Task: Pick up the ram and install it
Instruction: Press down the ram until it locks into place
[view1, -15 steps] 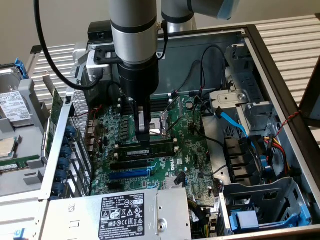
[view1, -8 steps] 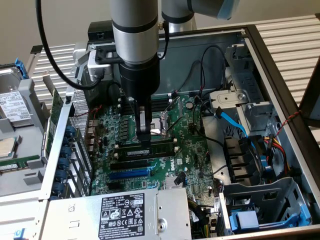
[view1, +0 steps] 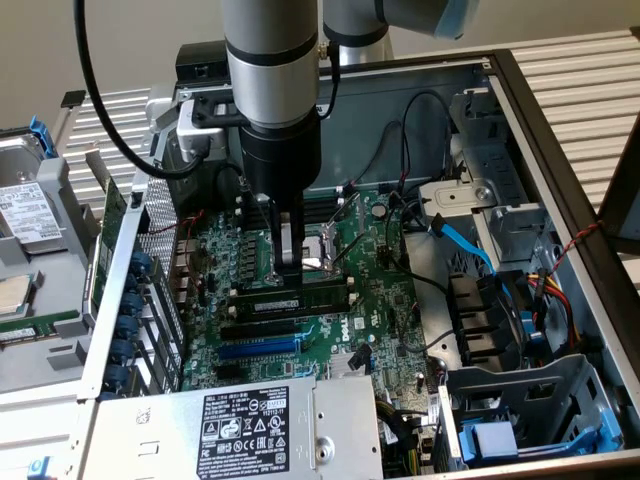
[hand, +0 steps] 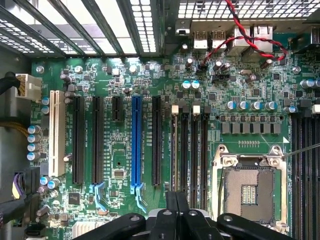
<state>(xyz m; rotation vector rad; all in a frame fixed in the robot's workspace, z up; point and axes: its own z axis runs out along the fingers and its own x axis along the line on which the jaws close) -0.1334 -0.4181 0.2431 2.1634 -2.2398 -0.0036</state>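
The ram (view1: 300, 298) is a long dark green stick with a pale label. It stands on edge in the memory slot farthest from the CPU socket (view1: 322, 252) in its bank. From the wrist it shows as a thin edge (hand: 175, 150) running lengthwise under the fingers. My gripper (view1: 290, 277) hangs straight down from the arm, and its tips are above the ram's top edge near the middle. Its two fingers (hand: 170, 210) are pressed together in line with that edge, shut on nothing.
Black expansion slots (view1: 262, 326) and a blue slot (view1: 255, 348) lie beside the ram. The power supply (view1: 245, 430) sits in front, with drive cages and a blue cable (view1: 465, 245) on the exterior view's right. Red and black wires (hand: 245, 35) cross the board's edge. Case walls surround the board.
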